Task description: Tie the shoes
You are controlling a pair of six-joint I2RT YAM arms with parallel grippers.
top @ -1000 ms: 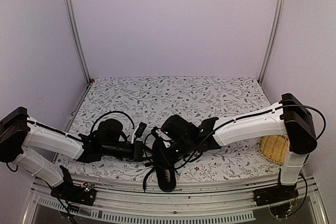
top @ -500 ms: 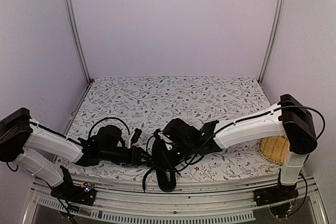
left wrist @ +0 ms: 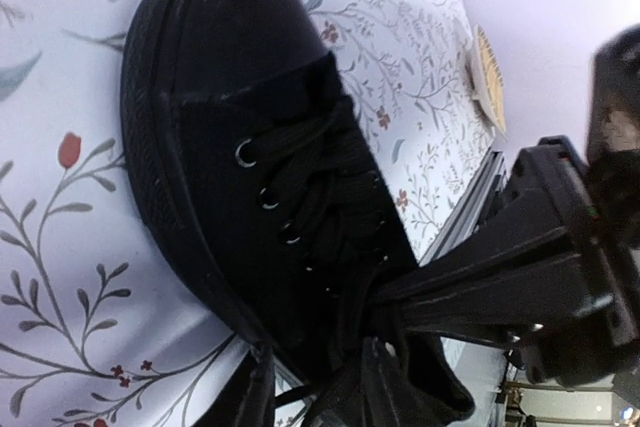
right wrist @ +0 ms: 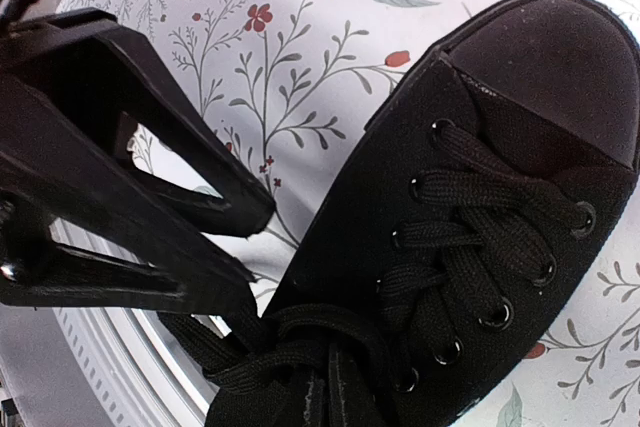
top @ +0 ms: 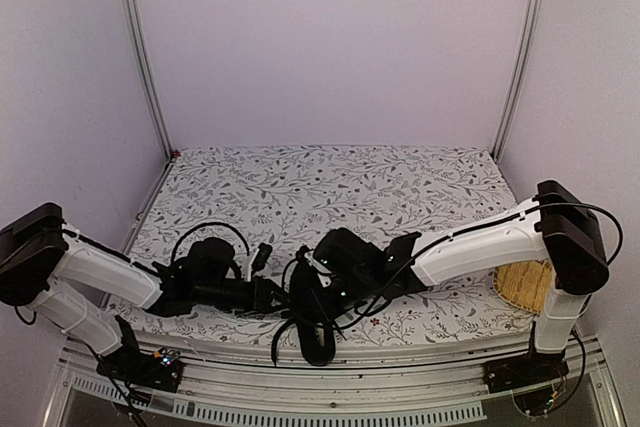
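Observation:
The black shoe (top: pixel 316 335) lies at the table's front edge, toe pointing away from the arms; it also shows in the left wrist view (left wrist: pixel 235 147) and the right wrist view (right wrist: pixel 470 207). My right gripper (top: pixel 313 295) is over the shoe's opening, shut on a black lace (right wrist: pixel 300 332) that wraps round its fingers (right wrist: pixel 335 397); in the left wrist view it (left wrist: pixel 395 297) comes in from the right. My left gripper (top: pixel 279 299) is at the shoe's left side, open; its fingers (left wrist: pixel 240 397) straddle a thin lace strand (left wrist: pixel 290 394). In the right wrist view its tips (right wrist: pixel 250 262) stand apart beside the lace.
A round woven basket (top: pixel 525 282) sits at the right edge by the right arm's base. The floral cloth (top: pixel 330 187) covers the table. The metal front rail (top: pixel 330 387) runs just below the shoe. Loose cables (top: pixel 205 229) arch over the left wrist.
My left gripper has stayed at the shoe's side. My right gripper has stayed over the shoe's laces, shifting only slightly.

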